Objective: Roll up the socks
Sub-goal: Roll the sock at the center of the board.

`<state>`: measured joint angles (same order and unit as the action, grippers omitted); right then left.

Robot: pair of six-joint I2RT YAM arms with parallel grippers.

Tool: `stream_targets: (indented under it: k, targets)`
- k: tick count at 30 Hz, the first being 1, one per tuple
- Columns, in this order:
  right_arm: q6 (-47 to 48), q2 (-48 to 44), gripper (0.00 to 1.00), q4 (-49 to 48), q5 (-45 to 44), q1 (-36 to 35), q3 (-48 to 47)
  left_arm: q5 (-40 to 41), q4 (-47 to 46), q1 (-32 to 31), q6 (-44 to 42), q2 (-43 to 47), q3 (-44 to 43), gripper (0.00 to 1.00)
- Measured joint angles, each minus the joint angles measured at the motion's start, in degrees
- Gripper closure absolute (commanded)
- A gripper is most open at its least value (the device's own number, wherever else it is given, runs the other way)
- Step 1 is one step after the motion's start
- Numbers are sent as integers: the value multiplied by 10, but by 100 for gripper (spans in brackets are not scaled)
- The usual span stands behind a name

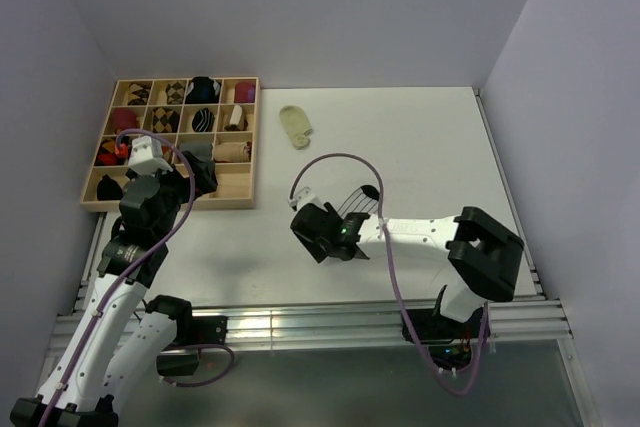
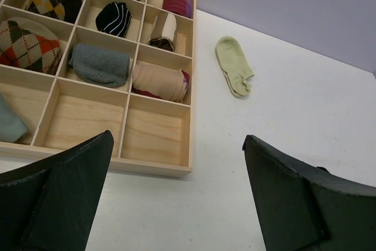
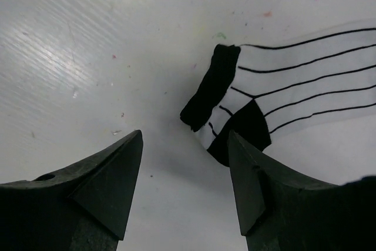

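Observation:
The white sock with thin black stripes (image 1: 357, 204) lies flat on the table in front of the right arm. In the right wrist view it (image 3: 305, 83) shows its black cuff (image 3: 210, 88) and black heel just beyond my right fingertip. My right gripper (image 1: 309, 211) (image 3: 185, 136) is open and empty, low over the table beside the cuff. The pale yellow-green sock (image 1: 295, 125) (image 2: 234, 66) lies flat farther back, right of the tray. My left gripper (image 1: 203, 175) (image 2: 178, 139) is open and empty, above the tray's near right corner.
A wooden compartment tray (image 1: 170, 204) (image 2: 153, 166) at the back left holds several rolled socks: argyle, dark, red, grey and beige. Some of its near compartments are bare wood. Walls close the table at the back and both sides. A purple cable (image 1: 340, 159) loops over the right arm.

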<state>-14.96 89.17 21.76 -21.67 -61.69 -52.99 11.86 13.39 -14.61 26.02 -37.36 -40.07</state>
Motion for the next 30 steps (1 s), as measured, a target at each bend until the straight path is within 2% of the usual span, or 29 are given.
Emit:
stream_targets:
  k: [5,20,24,30]
  targets:
    - [1,56,36,16,-23,-24,-3,0,0,0,0,0,0,1]
    - [-13,129,40,55,-101,-31,-67,0,0,0,0,-4,0,1]
    - [-21,147,47,69,-119,-30,-85,0,0,0,0,-6,0,0]
    - [-37,172,51,100,-143,-31,-111,-2,0,0,2,-9,0,1]
